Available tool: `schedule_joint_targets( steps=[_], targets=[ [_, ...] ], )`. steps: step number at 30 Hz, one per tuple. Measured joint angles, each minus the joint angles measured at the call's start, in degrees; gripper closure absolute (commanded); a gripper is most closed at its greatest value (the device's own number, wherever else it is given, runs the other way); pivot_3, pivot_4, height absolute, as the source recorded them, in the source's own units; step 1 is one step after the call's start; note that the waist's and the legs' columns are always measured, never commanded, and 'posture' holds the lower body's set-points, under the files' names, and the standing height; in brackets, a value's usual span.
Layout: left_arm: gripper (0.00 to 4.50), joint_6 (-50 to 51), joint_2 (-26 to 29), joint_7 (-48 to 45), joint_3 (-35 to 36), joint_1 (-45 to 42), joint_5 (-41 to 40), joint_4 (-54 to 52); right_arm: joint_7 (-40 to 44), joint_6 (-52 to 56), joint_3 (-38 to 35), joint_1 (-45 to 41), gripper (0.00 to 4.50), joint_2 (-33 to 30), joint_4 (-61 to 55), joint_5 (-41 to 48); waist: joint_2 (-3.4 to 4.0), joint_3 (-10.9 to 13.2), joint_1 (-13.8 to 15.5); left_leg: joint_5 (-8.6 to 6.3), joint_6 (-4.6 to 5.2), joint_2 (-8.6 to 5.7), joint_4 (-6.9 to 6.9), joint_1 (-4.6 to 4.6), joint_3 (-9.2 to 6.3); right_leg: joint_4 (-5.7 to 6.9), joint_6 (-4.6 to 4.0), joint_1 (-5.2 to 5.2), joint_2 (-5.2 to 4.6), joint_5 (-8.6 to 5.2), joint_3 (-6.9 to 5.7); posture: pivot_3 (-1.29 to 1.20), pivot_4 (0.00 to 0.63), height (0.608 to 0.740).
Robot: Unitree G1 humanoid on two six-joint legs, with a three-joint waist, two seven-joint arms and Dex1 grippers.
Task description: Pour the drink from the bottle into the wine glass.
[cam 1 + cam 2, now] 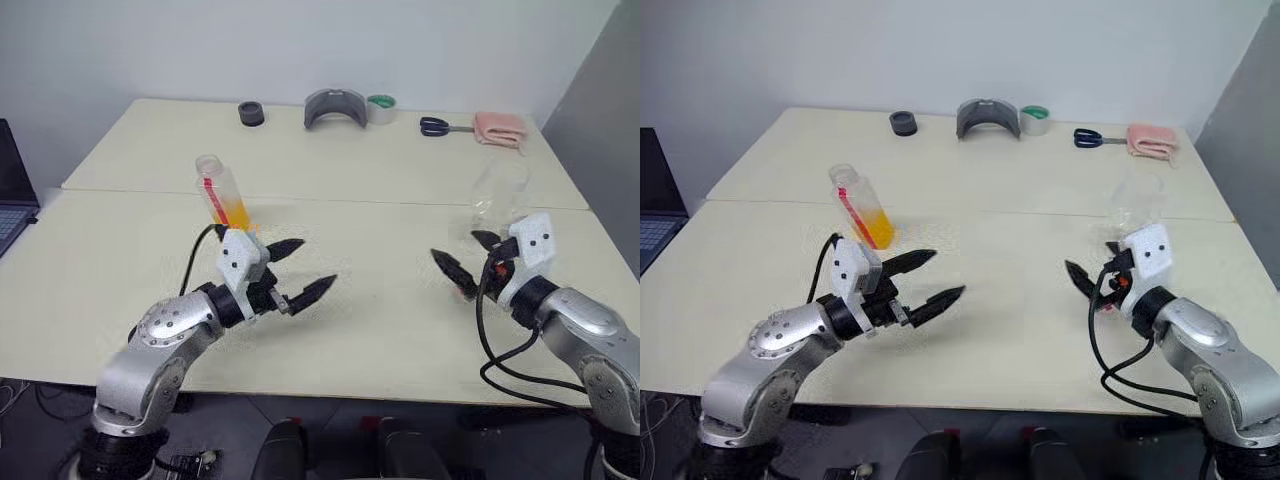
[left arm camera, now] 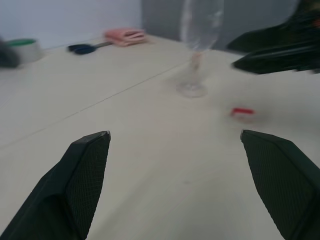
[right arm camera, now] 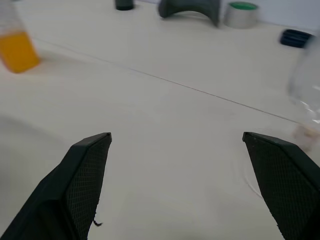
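Note:
The bottle (image 1: pixel 220 192) stands on the left half of the table, with the orange drink (image 1: pixel 233 213) in its lower part and a red-and-white strip down its side. My left gripper (image 1: pixel 314 262) hovers open just in front and to the right of it, holding nothing and pointing toward the right. The wine glass (image 1: pixel 497 195) stands clear and empty on the right half. My right gripper (image 1: pixel 456 246) is open in front of the glass, apart from it. In the left wrist view a small red piece (image 2: pixel 243 112) lies on the table near the glass foot (image 2: pixel 191 90).
Along the far edge lie a black roll (image 1: pixel 251 113), a grey curved piece (image 1: pixel 335 107), a green-topped tape roll (image 1: pixel 381 108), scissors (image 1: pixel 436 126) and a pink cloth (image 1: pixel 499 128). A laptop (image 1: pixel 12 195) sits at the left edge. A seam (image 1: pixel 350 199) crosses the tabletop.

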Motion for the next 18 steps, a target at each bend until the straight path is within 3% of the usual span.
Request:
schedule_joint_targets(
  steps=[7, 18],
  targets=[
    [0.01, -0.07, 1.82, -5.97, -1.46, -1.64, -2.04, 0.94, -1.97, -6.49, 0.40, -1.21, 0.00, 5.45, 13.09, -7.51, 0.01, 0.00, -0.25, 0.00, 0.00, 0.03, -0.06, 0.13, 0.13, 0.05, -0.10, 0.02, 0.04, -0.06, 0.09, 0.00, 0.150, 0.740],
    [0.01, -2.01, 1.27, -7.05, -2.38, -1.89, -1.50, 1.95, -0.69, -16.74, 0.63, -12.10, 0.00, 8.94, 32.06, -14.14, 0.02, 0.01, -0.45, 0.00, 0.00, 0.06, -0.08, 0.14, 0.18, 0.06, -0.14, 0.01, 0.07, -0.07, 0.14, 0.00, 0.150, 0.740]
  ],
)
